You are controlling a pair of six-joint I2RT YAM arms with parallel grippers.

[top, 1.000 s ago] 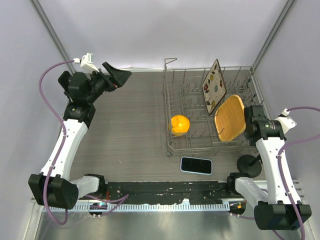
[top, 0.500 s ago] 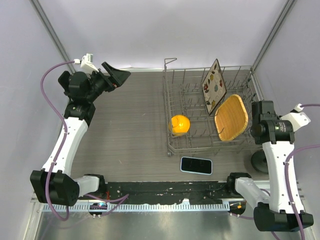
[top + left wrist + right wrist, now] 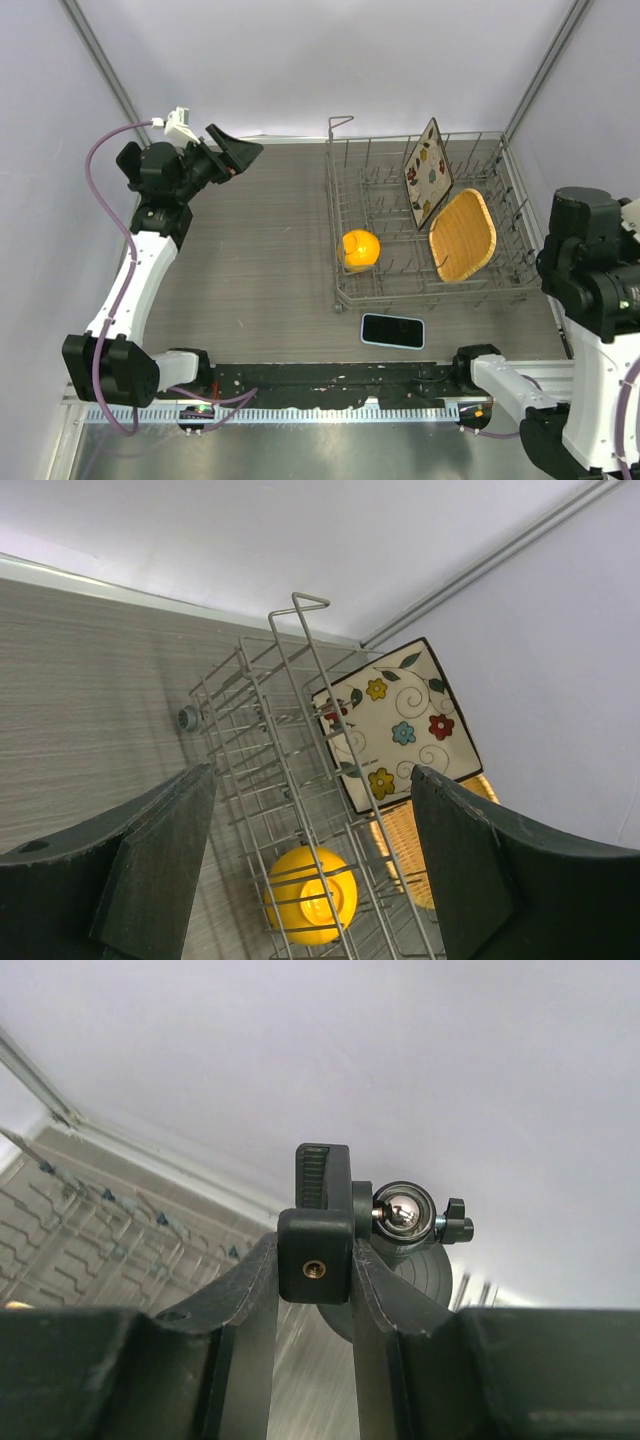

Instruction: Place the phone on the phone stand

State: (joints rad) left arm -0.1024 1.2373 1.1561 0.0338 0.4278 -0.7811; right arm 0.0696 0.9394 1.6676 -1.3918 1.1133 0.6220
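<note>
The phone (image 3: 393, 330), dark with a pale rim, lies flat on the table just in front of the dish rack. The black phone stand (image 3: 322, 1175), with a clamp block, a ball joint and a round base, hangs in the air, pinched at its clamp block by my right gripper (image 3: 315, 1250). In the top view the raised right arm (image 3: 595, 265) hides the stand and the gripper. My left gripper (image 3: 235, 152) is open and empty, high at the table's far left, pointing toward the rack; it also shows in the left wrist view (image 3: 312, 780).
A wire dish rack (image 3: 340, 200) stands at the right. It holds a yellow bowl (image 3: 359, 248), a floral square plate (image 3: 427, 172) and a woven bamboo plate (image 3: 463, 235). The rack (image 3: 255, 730) and bowl (image 3: 310, 905) also show in the left wrist view.
My right arm has risen far toward the camera, lifting the phone stand off the table at the right. The left arm and the phone have not moved.
</note>
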